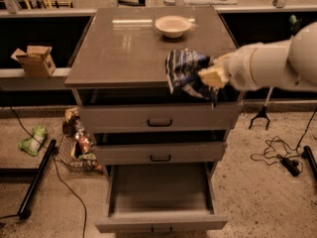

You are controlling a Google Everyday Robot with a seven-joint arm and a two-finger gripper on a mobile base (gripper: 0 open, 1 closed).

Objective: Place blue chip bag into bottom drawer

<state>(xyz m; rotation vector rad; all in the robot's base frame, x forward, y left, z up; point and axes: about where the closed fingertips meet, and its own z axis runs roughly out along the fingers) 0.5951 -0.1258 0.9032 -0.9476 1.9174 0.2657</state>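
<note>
The gripper (210,76) sits just right of frame centre, at the front edge of the cabinet (124,48) top, on the end of the white arm (270,66), which enters from the 3 o'clock side. Its cream fingers (212,77) are closed on the right side of the blue chip bag (184,72); the exact width of the opening is hidden by the foil. The blue chip bag is crumpled and hangs at the gripper's 9 o'clock side, overlapping the front right edge of the cabinet top and the gap above the top drawer (159,117). Whether the bag touches the top surface cannot be determined. The top drawer and the middle drawer (159,153) are closed. The bottom drawer (158,190) is pulled out toward 6 o'clock, with its grey tray exposed, well below the bag. A cream bowl (173,25) stands at the rear of the cabinet top, at 12 o'clock from the bag and apart from it. On the 9 o'clock side, a cardboard box (34,60) rests on a ledge, a green packet (32,140) lies on the floor, and a wire basket (79,148) of packets stands just beside the cabinet. Cables (280,155) lie on the floor toward 4 o'clock.
</note>
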